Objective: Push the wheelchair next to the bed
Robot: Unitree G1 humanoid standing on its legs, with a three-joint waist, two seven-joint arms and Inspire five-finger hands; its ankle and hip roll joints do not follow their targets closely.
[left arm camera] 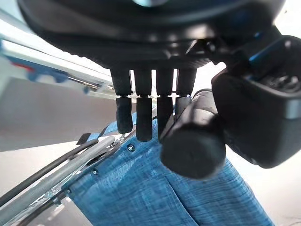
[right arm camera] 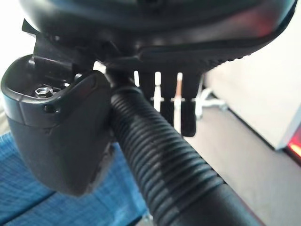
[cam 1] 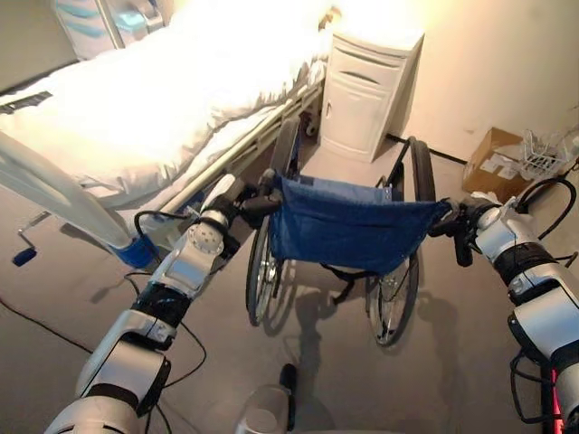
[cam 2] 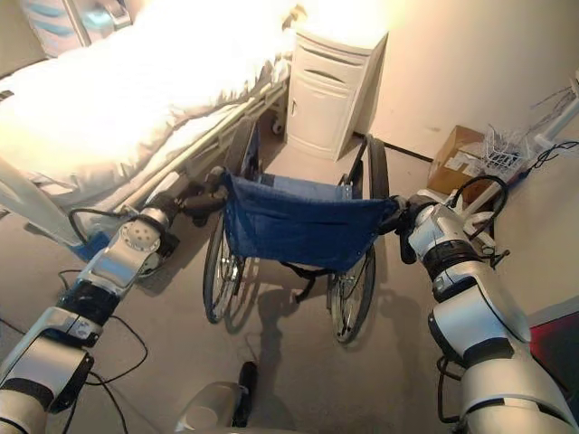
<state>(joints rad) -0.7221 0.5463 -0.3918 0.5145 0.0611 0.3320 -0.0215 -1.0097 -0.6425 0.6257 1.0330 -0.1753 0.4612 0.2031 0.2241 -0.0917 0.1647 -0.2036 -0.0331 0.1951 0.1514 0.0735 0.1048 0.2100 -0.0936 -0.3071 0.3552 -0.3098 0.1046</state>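
Right now the wheelchair (cam 1: 339,240) stands on the floor (cam 1: 434,362) directly ahead of the robot, its blue fabric backrest (cam 1: 348,224) facing near and its big wheels to either side. It sits just right of the bed (cam 1: 145,99), close beside the bed's side rail (cam 1: 240,154) (whether wheel and frame touch cannot be told). The left hand (cam 1: 253,206) is clamped on the left push handle (left arm camera: 193,141), fingers (left arm camera: 141,117) curled over the grip with the thumb alongside. The right hand (cam 1: 457,226) is wrapped round the right push handle (right arm camera: 164,160), a ribbed black grip, fingers (right arm camera: 188,117) folded over its far side. Beyond the wheelchair a white bedside cabinet (cam 1: 366,90) stands against the far wall. A cardboard box (cam 1: 498,163) lies on the floor at far right.
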